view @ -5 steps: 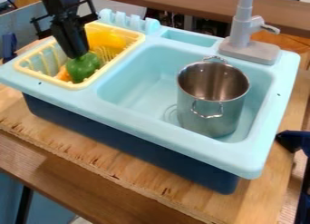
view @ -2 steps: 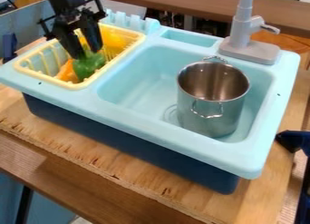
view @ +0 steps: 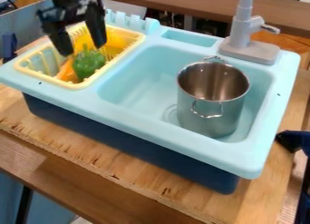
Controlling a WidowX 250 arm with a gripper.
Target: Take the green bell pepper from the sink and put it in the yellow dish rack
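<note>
The black gripper hangs open over the yellow drying rack at the upper left, its two fingers spread apart with nothing held between them. Just below its fingertips a green bell pepper rests in the rack, near the front right side. An orange object lies left of the pepper, partly hidden by it. Behind them is a yellow object, partly covered by a gripper finger.
The light blue toy sink has a metal pot standing in the right part of its basin. A grey faucet rises at the back right. Dark blue parts stand at the right edge.
The gripper's fingers have opened and spread apart, letting go of the green pepper. It has risen a little above the pepper, which stays in the rack.
</note>
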